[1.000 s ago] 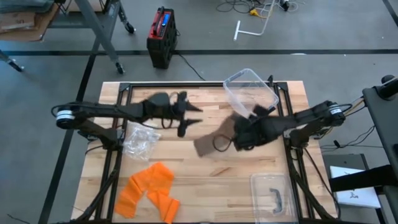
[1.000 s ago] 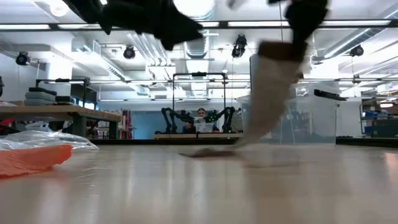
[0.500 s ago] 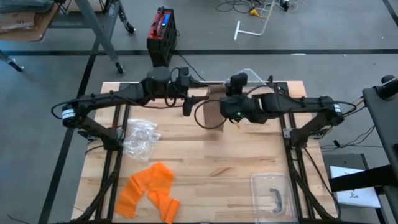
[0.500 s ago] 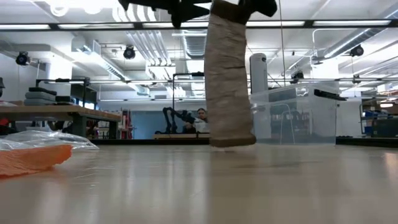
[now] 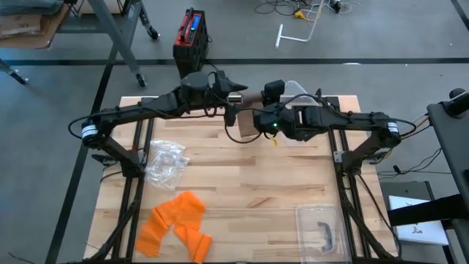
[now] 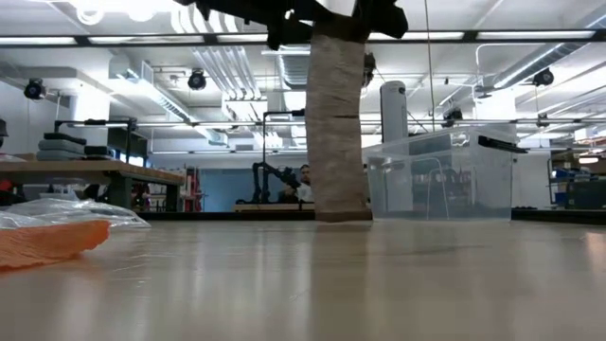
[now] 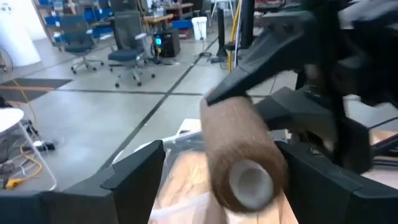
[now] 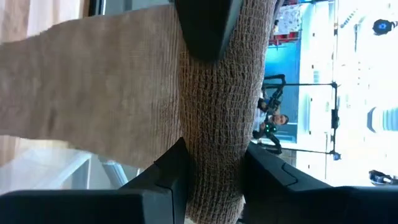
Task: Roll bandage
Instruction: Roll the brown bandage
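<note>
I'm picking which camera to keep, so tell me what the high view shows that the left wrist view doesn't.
Only the high view shows the orange cloth, the crumpled clear bag and the red box on the floor. Only the left wrist view shows the bandage roll's hollow core end and office chairs beyond. Both show the tan bandage roll held up by the right gripper, with the left gripper open at it.

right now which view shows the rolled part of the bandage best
The left wrist view: the bandage roll shows end-on, core visible. The right wrist view is too close, the low view shows mostly the hanging strip, and the arms crowd it in the high view.
</note>
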You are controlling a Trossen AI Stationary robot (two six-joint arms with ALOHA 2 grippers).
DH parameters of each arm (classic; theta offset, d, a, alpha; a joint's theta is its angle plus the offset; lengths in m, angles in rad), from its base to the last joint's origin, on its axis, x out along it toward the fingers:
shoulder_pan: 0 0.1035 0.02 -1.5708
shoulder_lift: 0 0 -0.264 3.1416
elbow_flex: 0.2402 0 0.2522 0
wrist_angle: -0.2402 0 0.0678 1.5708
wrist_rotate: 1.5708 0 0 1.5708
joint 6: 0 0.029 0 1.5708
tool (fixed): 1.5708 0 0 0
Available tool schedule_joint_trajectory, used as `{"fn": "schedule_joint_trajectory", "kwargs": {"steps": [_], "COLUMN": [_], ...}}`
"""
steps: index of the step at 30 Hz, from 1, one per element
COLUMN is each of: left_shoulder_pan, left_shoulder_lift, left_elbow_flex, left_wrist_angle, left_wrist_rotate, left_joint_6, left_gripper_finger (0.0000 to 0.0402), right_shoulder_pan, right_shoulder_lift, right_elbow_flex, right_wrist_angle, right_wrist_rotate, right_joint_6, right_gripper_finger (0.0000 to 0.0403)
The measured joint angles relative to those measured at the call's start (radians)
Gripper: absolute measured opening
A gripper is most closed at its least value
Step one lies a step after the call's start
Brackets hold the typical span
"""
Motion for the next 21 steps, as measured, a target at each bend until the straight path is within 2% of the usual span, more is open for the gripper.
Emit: {"fn": "schedule_joint_trajectory", "kwargs": {"steps": [5, 13, 21], "left_shoulder_pan": [-0.001, -0.001, -0.001], "left_shoulder_lift": [0.051, 0.050, 0.047], "left_elbow_flex": [0.029, 0.023, 0.024], "left_wrist_angle": [0.000, 0.001, 0.001], "left_wrist_rotate": [0.015, 0.035, 0.036], "left_joint_6": [0.003, -0.002, -0.020], "left_gripper_finger": [0.0281, 0.0252, 0.0198], "right_shoulder_pan": [0.000, 0.000, 0.000], "right_shoulder_lift": [0.015, 0.020, 0.020], "right_elbow_flex": [0.000, 0.000, 0.000], "right_wrist_angle": [0.004, 0.008, 0.007], "right_wrist_rotate": [0.003, 0.006, 0.005], "right_joint_6": [-0.038, -0.046, -0.009], "right_gripper_finger": [0.0108, 0.0110, 0.0113]}}
